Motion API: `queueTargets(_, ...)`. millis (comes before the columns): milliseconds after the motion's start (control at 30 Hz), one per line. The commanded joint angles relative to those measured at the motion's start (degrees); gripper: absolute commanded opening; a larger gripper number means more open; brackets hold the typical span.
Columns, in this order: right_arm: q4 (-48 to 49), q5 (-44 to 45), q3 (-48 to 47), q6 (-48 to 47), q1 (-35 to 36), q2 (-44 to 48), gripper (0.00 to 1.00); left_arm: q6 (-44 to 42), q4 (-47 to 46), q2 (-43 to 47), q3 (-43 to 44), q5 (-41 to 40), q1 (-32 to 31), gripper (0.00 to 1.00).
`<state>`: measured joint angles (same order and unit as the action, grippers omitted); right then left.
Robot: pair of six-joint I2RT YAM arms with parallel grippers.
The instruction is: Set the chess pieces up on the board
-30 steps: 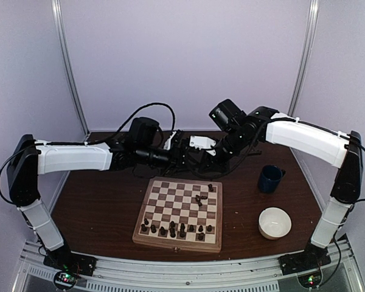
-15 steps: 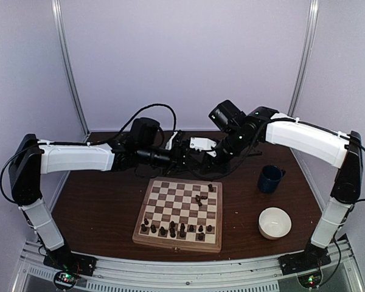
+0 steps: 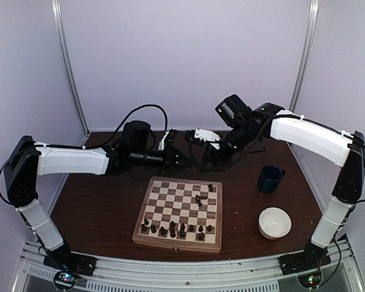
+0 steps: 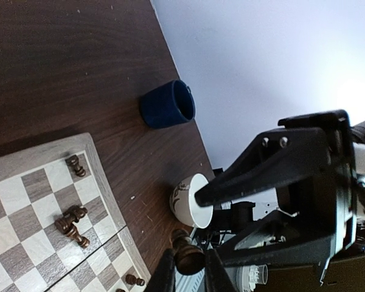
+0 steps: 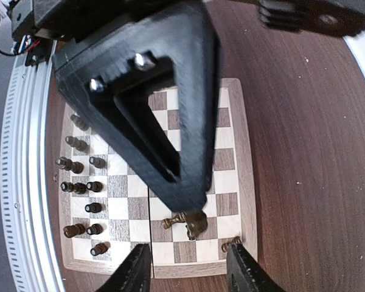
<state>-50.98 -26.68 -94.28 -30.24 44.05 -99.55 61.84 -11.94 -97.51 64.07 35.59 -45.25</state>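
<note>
One small dark brown turned chess piece [image 4: 186, 255] is pinched between the nearly closed fingers of the left gripper [image 4: 188, 274]. Only the wrist views show this. From above, both grippers meet in a dark tangle beyond the far edge of the square cream-and-brown checkered wooden board [image 3: 170, 207]. The other chess pieces [image 3: 173, 230] line its near edge, with three towards its right side, two of them lying together. Right of the board on the dark brown tabletop [image 3: 97, 201] stand a dark blue cup [image 3: 271, 178], its inside too dark to read, and a round white bowl [image 3: 274, 222]. The right gripper [image 5: 190, 271] hangs above the board, fingers spread, gripping nothing. Both arms reach forward and inward.
</note>
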Motion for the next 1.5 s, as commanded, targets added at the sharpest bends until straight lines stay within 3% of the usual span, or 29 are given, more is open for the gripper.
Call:
queueTargets(0,2.36,-13.32,0.5,6.22,-7.26,4.59,0.48,-2.11,-7.58,4.1,-1.54,-1.62,0.95,0.07)
queueTargets(100,11.22,-26.26,4.37,19.99,-14.33,5.43,0.5,-2.8,-12.03,4.83,-3.21,-2.3,0.98,0.07)
queueTargets(233,34.64,-41.92,13.36,44.41,-19.07,4.34,0.5,-3.12,-17.84,4.2,-3.92,-1.97,0.97,0.06)
queueTargets(400,59.39,-46.48,20.49,67.78,-18.79,2.24,0.53,-2.48,-24.15,3.41,-4.38,-1.45,1.01,0.06)
queueTargets(600,71.12,-47.05,23.71,78.76,-17.72,0.28,0.54,-1.45,-26.66,2.69,-4.57,-2.28,1.0,0.06)
queueTargets(1100,70.18,-46.91,23.89,78.6,-13.96,2.73,0.46,-0.09,-30.04,1.34,-5.24,-3.26,1.04,0.05)
queueTargets(1467,70.68,-46.94,24.03,78.67,-13.64,3.03,0.33,0.02,-30.37,1.61,-6.58,-4.95,1.35,0.04)
